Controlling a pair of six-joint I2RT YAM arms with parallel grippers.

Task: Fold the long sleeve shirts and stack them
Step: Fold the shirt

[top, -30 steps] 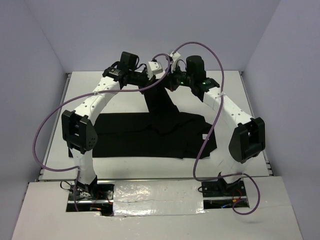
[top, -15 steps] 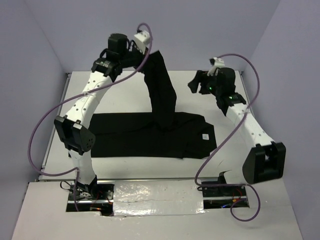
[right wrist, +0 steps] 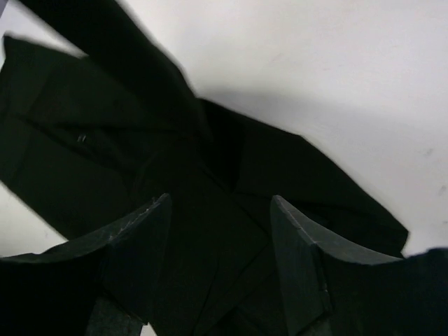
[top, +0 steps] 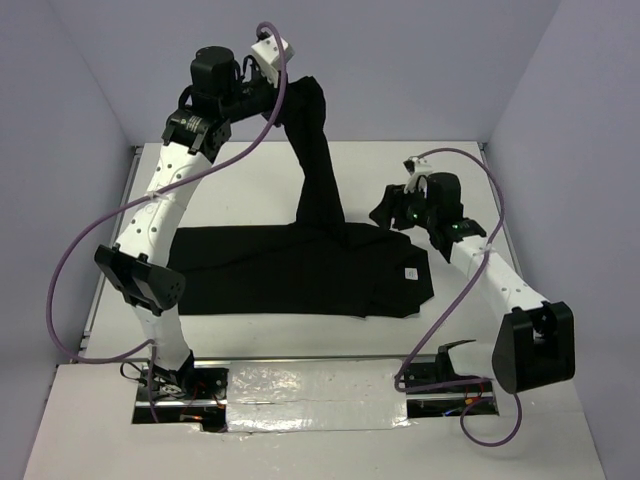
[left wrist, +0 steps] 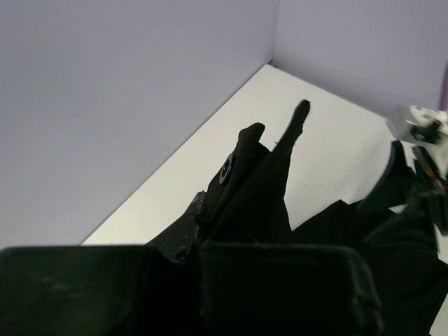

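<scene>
The left gripper [top: 288, 92], pinching the long sleeve [top: 318, 170] of the plain black soft-fabric shirt [top: 270, 275], should hold it up while the right gripper [right wrist: 220, 203] (jaws spread) comes in to grip the raised sleeve.

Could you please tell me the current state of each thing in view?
Plain black soft long sleeve shirt: body lying on white table, one sleeve lifted high.
Left hand: shut on the raised sleeve.
Right hand: open, empty, over the shirt.

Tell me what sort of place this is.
Probably a robotics lab cell: plain lavender walls enclose a white table, two robot arms are bolted at its near edge, and a black shirt is the workpiece.
</scene>
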